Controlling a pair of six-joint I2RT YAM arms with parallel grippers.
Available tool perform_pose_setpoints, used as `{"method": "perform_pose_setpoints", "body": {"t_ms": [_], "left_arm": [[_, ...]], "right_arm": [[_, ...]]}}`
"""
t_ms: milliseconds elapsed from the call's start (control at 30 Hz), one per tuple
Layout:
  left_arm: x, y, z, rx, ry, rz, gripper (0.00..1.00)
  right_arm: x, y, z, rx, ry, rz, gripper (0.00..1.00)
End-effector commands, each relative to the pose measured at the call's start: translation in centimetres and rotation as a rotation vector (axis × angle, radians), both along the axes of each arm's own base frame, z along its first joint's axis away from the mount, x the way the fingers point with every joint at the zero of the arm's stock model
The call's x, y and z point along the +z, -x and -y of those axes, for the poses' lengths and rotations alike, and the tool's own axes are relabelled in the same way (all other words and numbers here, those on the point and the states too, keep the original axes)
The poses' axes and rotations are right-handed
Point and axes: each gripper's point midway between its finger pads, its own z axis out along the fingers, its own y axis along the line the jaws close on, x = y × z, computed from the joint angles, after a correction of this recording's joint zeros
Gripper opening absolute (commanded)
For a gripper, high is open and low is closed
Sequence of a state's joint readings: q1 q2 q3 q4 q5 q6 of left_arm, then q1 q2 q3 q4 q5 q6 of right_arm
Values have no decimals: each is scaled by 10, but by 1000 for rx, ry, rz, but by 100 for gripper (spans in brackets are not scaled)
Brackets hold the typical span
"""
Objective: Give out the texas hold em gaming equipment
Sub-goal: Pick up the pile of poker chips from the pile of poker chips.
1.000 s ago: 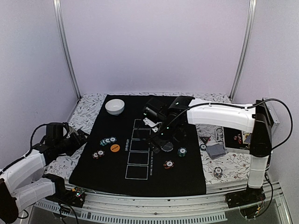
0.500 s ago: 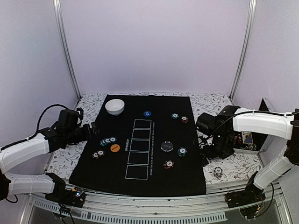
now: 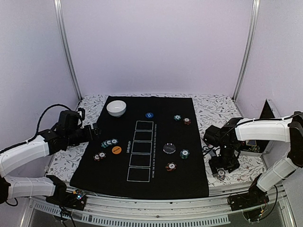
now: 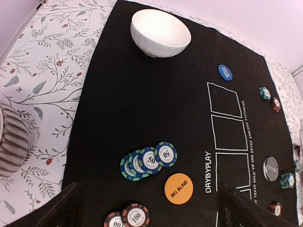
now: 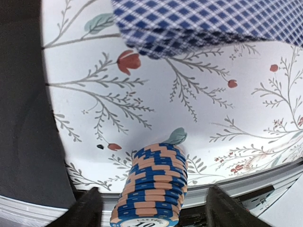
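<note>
Close the spread-open right gripper (image 5: 156,209) squarely and low on the blue-and-orange chip stack (image 5: 152,189) straddled at bottom centre of its wrist view, below the checked card deck (image 5: 208,23), avoiding a topple; leave the wide-open, empty left gripper (image 4: 151,210) hovering; skip the seemingly empty white bowl (image 3: 116,108) upper left.

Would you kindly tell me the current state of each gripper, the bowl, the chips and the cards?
left gripper: open, empty.
right gripper: open, fingers either side of the blue chip stack.
blue chip stack: standing, not gripped.
white bowl: upright, looks empty.
teal chips: lying flat, overlapping.
card deck: stacked, face down.
</note>
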State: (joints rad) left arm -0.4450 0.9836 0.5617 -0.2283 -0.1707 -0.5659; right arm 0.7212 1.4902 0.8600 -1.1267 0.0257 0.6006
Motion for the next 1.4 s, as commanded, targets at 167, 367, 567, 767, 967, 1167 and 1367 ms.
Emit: {"method": "perform_pose_setpoints", "body": {"t_ms": [167, 367, 567, 767, 967, 1167, 1367], "left_arm": [[11, -7, 6, -20, -13, 32, 98], [14, -8, 5, -20, -17, 40, 98], [16, -8, 6, -24, -19, 45, 98], [15, -8, 6, -25, -20, 42, 98], [15, -9, 7, -27, -19, 41, 98], [14, -8, 6, -27, -20, 38, 98], [15, -10, 8, -28, -14, 42, 98]], "right_arm": [[-3, 1, -1, -19, -19, 1, 64], [-3, 5, 6, -22, 8, -9, 58], [1, 4, 12, -21, 43, -2, 41], [7, -1, 12, -14, 49, 15, 27], [15, -6, 12, -2, 64, 27, 5], [36, -23, -3, 27, 17, 72, 3], [64, -73, -81, 156, -175, 193, 2]]}}
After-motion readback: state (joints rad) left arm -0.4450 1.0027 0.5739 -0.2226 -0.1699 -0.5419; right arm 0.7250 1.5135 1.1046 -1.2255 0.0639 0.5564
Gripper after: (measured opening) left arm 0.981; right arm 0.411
